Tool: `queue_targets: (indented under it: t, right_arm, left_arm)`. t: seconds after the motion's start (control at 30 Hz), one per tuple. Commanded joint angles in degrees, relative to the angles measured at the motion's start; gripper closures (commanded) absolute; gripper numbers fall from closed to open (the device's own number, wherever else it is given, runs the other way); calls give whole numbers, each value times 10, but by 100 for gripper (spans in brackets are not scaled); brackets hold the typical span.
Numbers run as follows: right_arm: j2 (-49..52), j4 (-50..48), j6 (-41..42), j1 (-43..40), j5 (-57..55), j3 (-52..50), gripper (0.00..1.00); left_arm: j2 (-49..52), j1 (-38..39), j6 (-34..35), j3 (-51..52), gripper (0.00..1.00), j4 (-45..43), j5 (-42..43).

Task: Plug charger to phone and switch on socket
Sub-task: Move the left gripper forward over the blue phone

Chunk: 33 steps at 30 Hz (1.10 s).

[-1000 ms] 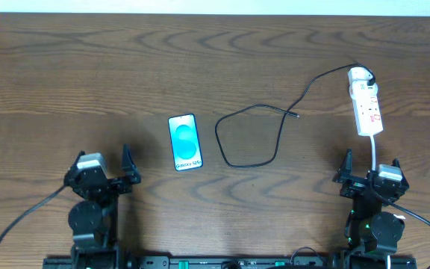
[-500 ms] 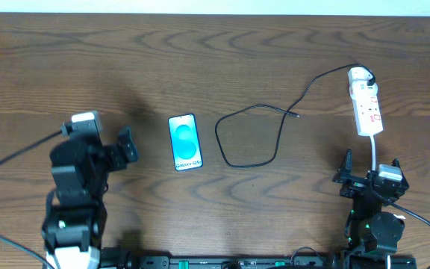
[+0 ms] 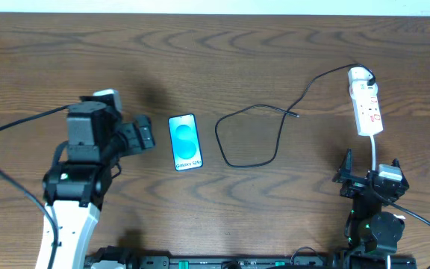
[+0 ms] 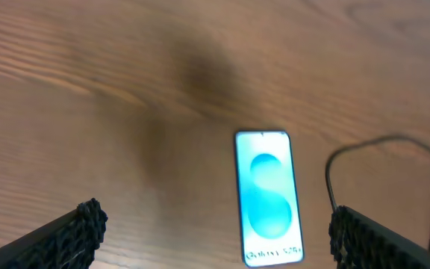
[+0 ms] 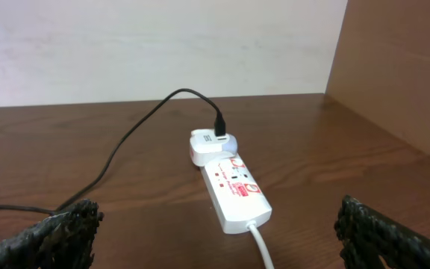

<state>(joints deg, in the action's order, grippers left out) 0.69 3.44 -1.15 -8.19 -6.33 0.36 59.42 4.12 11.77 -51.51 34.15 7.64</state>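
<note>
Now L arm is stretched fwd over the table point(image 3: 200, 60), L gripper point(image 3: 146, 137) just left of the phone point(image 3: 185, 142), jaws wide apart, not touching it. R arm sits folded at near edge, R gripper point(image 3: 369, 166) jaws also wide apart, near the socket point(image 3: 366, 110) cord end. Charger point(image 3: 216, 133) loops btwn phone & socket, tip lying loose, other end plugged in at socket's far end. Bare wood beyond the phone.

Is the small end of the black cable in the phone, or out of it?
Out. The cable ends in a small tip that lies on the table, well apart from the phone.
</note>
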Motion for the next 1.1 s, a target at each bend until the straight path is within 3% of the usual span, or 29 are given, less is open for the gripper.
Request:
queue_targets:
  t: [0.0, 0.53, 0.73, 1.07]
  right_arm:
    - [-4, 2, -8, -4, 0, 0, 1]
    - [-4, 2, -8, -4, 0, 0, 1]
    - [-4, 2, -8, -4, 0, 0, 1]
    - [-4, 2, -8, -4, 0, 0, 1]
  left_arm:
    - [0, 18, -3, -17, 2, -1, 9]
    - [14, 23, 22, -34, 2, 8, 7]
    - [68, 47, 34, -112, 2, 58, -53]
    - [172, 79, 80, -187, 2, 101, -61]
